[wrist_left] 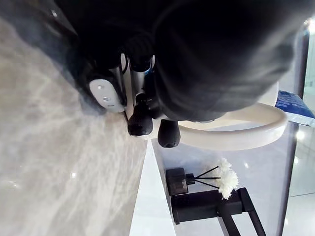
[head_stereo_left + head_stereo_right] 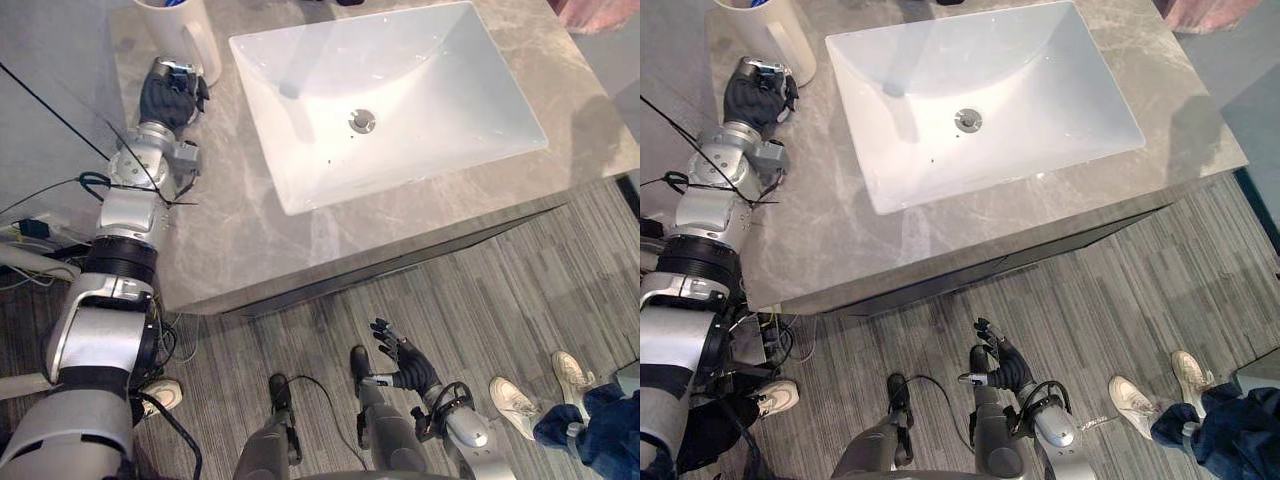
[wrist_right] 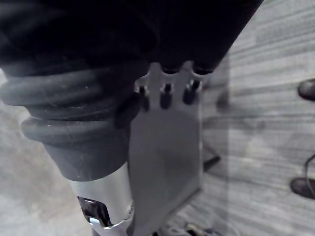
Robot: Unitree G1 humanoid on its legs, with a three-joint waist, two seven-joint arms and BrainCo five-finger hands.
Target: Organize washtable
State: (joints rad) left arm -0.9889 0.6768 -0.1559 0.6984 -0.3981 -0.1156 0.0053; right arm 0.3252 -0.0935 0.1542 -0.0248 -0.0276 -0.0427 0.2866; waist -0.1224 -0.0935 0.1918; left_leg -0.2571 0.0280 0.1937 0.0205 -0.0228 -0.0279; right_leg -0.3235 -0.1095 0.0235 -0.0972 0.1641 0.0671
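A white mug (image 2: 178,28) with something blue inside stands at the far left corner of the grey marble countertop (image 2: 250,230), its handle (image 2: 208,55) turned toward the sink. My left hand (image 2: 170,95) lies on the counter right against the mug. Its curled dark fingertips (image 1: 141,123) press on the lower end of the handle (image 1: 236,135). How far they wrap round it is hidden by the hand's cover. My right hand (image 2: 403,363) hangs low over the floor in front of the counter, fingers relaxed and spread, holding nothing.
A white rectangular basin (image 2: 390,95) with a metal drain (image 2: 362,121) fills the counter's middle. A black faucet (image 1: 211,209) and a dark reed diffuser with white flowers (image 1: 197,179) stand behind it. A person's shoes (image 2: 545,390) are on the floor at the right.
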